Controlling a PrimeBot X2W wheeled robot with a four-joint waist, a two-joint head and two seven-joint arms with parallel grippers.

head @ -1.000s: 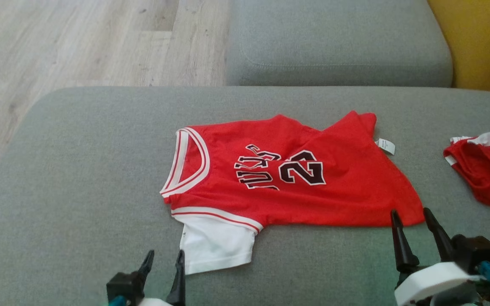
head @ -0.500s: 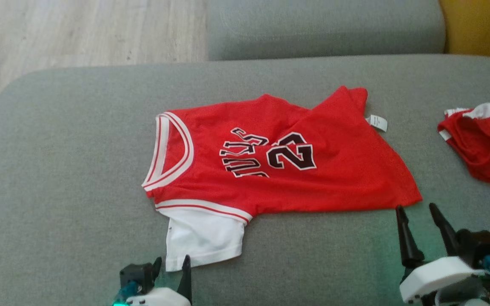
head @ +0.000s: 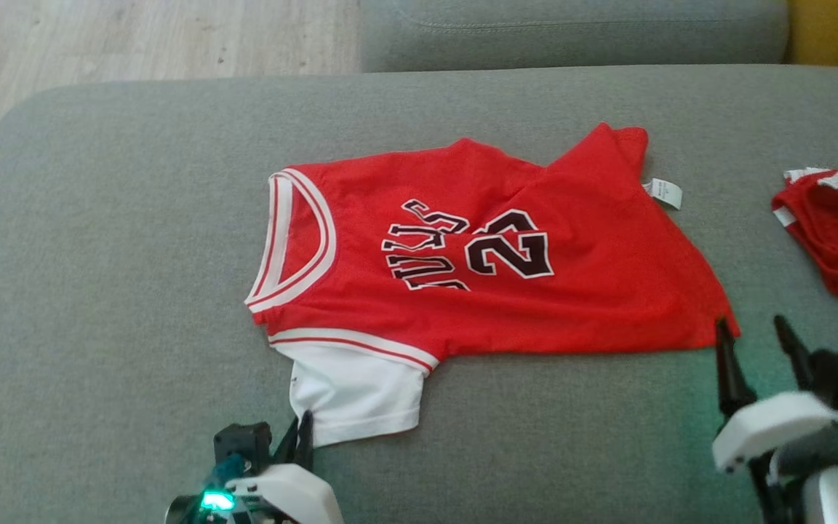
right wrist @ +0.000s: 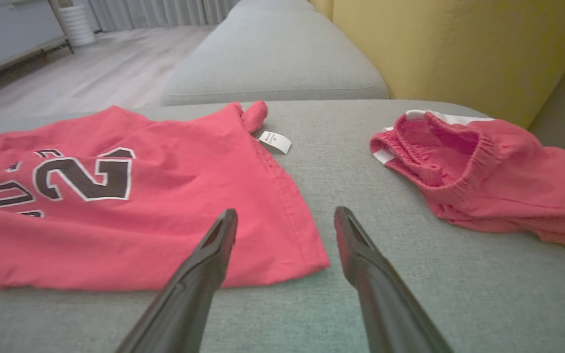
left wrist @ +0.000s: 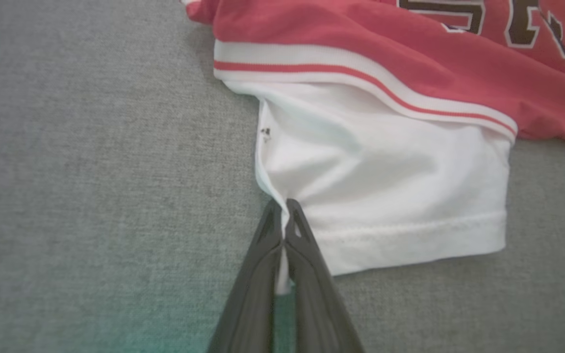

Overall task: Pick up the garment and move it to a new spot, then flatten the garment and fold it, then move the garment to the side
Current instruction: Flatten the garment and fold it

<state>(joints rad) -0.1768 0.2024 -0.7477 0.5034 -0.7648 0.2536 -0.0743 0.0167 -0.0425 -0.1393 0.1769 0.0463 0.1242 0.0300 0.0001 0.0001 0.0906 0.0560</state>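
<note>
Pinching white sleeve [left wrist: 385,186] of garment [head: 499,269], left gripper [left wrist: 285,206] pressed together | right gripper [right wrist: 285,218] spread, over near right part of cushion [head: 99,255] | garment flat at cushion middle | soft, light, limp, likely sagging: take hem corner [right wrist: 312,260] too

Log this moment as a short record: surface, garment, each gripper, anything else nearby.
surface: grey fabric sofa cushion
garment: red basketball jersey, spread flat, number side up, neckline toward the robot's left
sleeve: white sleeve sticking out from under the jersey's striped armhole
left gripper: shut on the white sleeve's side edge
right gripper: open, straddling the jersey's near hem corner, nothing held
nearby: crumpled red shorts with an elastic waistband, apart from the jersey, on its right
fold: not yet begun
</note>
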